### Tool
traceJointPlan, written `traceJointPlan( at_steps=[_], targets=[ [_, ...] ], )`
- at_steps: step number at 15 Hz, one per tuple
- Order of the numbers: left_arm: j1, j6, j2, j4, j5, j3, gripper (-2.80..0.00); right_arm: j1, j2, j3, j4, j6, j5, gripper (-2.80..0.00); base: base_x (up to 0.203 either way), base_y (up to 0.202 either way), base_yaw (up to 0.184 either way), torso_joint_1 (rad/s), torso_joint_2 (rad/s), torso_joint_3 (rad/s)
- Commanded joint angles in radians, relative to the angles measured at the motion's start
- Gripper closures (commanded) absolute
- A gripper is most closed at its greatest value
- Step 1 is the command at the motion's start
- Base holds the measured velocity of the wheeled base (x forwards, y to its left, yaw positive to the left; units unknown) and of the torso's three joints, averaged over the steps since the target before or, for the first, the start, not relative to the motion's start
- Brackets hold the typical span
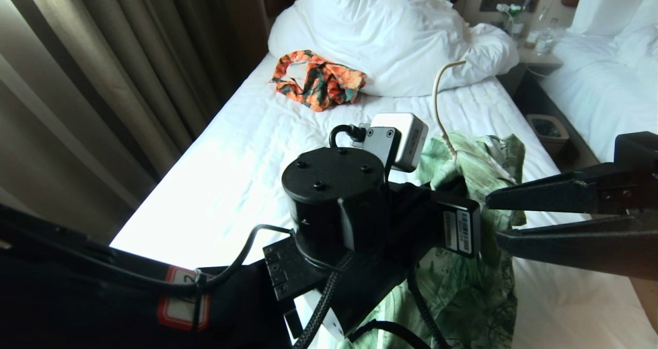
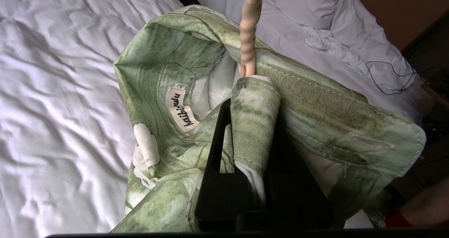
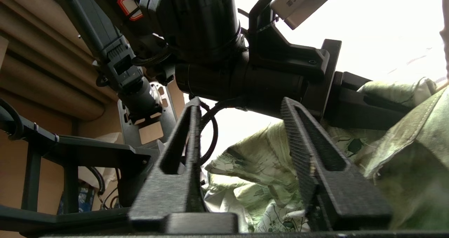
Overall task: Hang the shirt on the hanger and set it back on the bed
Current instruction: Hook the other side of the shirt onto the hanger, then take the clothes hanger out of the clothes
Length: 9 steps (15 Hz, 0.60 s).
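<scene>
So the left hand (image 2: 250,101) is clamped tight on the shirt (image 1: 473,287) right at the collar, and the hanger (image 1: 442,102) pokes up out of the neck opening there, hook curving up toward the pillow (image 1: 380,25). My read is it's pinching fabric and hanger neck together so the whole thing lifts as one piece, but you can't actually see the wire between the fingers, cloth covers it. The shirt hangs off that grip, and its lower part looks to drape down onto the bed (image 1: 231,164), near the right edge.

The right hand (image 1: 491,218) is just beside the shirt, on its right, fingers spread about halfway with nothing between them. It looks free of the cloth, maybe ready to tug a shoulder straight. Whether both hanger ends sit in the sleeves is hidden under the folds, so can't say how done the hanging part is.

Container-wise, there's only a small bin (image 1: 547,130) on the floor between the two beds; can't make out what's in it. An orange floral garment (image 1: 318,81) is bunched up by the pillow, well clear of all this.
</scene>
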<state>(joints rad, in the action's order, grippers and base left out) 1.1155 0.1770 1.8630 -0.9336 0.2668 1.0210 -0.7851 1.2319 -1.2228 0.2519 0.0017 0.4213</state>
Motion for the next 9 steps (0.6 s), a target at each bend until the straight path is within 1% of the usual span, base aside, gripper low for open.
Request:
traceJointPlan(
  at_steps=[1, 3, 5, 7, 8, 9],
  targets=[
    [-0.002, 0.002, -0.012, -0.007, 0.002, 0.005, 0.0, 0.0, 0.0, -0.001, 0.001, 0.0, 0.002, -2.8, 0.0, 0.0, 0.0, 0.0, 0.0, 0.0],
    [-0.003, 0.002, -0.022, -0.007, 0.0, 0.005, 0.0, 0.0, -0.002, -0.009, 0.001, 0.0, 0.001, -2.8, 0.0, 0.0, 0.0, 0.0, 0.0, 0.0],
    [-0.003, 0.002, -0.028, -0.005, 0.001, 0.002, 0.0, 0.005, -0.003, -0.045, 0.001, 0.001, -0.011, -2.8, 0.0, 0.0, 0.0, 0.0, 0.0, 0.0],
    [-0.003, 0.002, -0.028, -0.005, 0.002, -0.001, 0.0, 0.027, -0.003, -0.083, 0.004, 0.001, -0.052, -2.8, 0.0, 0.0, 0.0, 0.0, 0.0, 0.0],
    [-0.001, 0.002, -0.031, -0.005, 0.002, -0.004, 0.0, 0.029, 0.001, -0.106, 0.019, 0.001, -0.073, 0.0, 0.0, 0.0, 0.0, 0.0, 0.0, 0.0],
    [0.0, 0.002, -0.04, -0.005, 0.002, -0.004, 0.0, 0.036, 0.012, -0.145, 0.057, 0.001, -0.085, 0.0, 0.0, 0.0, 0.0, 0.0, 0.0, 0.0]
  ],
)
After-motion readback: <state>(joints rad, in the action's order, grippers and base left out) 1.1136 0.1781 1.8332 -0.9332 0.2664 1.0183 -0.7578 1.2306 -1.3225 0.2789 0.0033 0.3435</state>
